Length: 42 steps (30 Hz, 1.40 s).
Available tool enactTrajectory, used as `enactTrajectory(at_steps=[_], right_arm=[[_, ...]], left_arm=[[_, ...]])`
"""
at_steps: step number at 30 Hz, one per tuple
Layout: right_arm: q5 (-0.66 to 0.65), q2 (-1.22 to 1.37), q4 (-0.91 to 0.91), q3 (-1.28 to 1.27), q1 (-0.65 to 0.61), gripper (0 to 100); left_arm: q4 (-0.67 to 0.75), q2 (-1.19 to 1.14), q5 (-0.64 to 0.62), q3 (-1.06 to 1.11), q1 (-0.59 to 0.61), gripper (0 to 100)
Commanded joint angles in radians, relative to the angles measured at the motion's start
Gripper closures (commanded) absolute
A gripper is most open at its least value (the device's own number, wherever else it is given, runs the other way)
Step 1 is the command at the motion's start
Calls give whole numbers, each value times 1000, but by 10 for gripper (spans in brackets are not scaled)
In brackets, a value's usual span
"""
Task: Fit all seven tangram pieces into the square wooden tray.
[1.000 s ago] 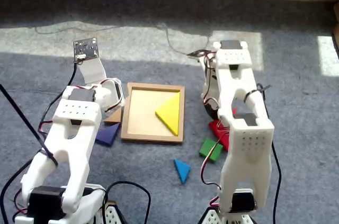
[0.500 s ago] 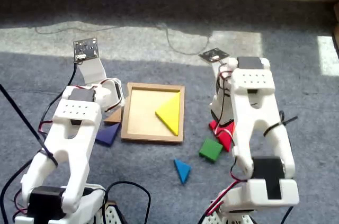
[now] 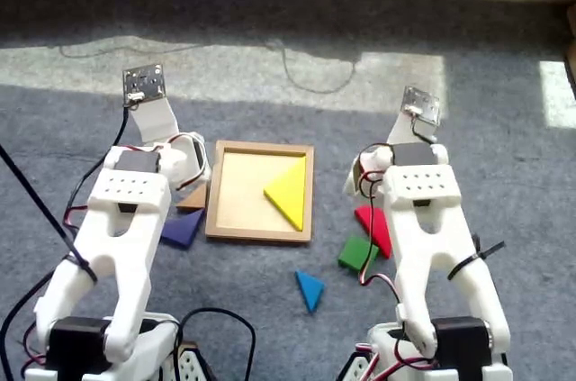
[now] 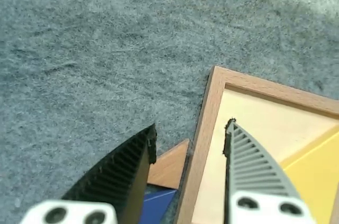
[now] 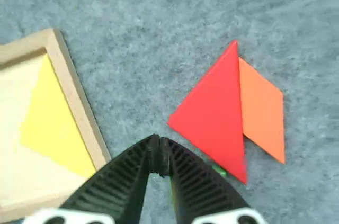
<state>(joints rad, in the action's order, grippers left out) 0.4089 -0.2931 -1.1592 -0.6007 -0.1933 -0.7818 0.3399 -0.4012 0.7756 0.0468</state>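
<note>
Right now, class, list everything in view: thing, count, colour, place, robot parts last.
grey carpet: 1, grey, under everything
square wooden tray: 1, pale wood, middle of carpet
large yellow triangle: 1, yellow, in tray
tan triangle: 1, tan, outside tray's left rim
dark blue triangle: 1, dark blue, beside tan one
red triangle: 1, red, right of tray
orange parallelogram: 1, orange, touching red triangle
green square: 1, green, by red triangle
small blue triangle: 1, blue, left of green square
left claw: 1, black-grey, open astride tray's left rim
right claw: 1, black, shut, beside red triangle
</note>
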Motion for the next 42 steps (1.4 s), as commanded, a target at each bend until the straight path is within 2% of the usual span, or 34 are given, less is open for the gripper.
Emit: enactTrajectory(at_steps=[1, 7, 14, 23, 26, 29, 33, 42], right_arm=[[107, 39, 133, -25, -10, 992], [123, 82, 180, -41, -5, 989], [201, 147, 177, -41, 44, 839], [201, 320, 177, -25, 88, 831], [199, 371, 104, 42, 96, 819], [199, 390, -7, 130, 125, 749], [196, 395, -39, 188, 150, 713], [34, 394, -50, 186, 208, 713]], left_arm=[[18, 33, -5, -5, 21, 780], [18, 31, -3, -5, 21, 780], [20, 30, -3, -5, 21, 780], [20, 30, -3, -5, 16, 780], [20, 30, -3, -5, 15, 780], [20, 30, -3, -5, 15, 780], [20, 30, -3, -5, 15, 780], [20, 30, -3, -5, 15, 780]])
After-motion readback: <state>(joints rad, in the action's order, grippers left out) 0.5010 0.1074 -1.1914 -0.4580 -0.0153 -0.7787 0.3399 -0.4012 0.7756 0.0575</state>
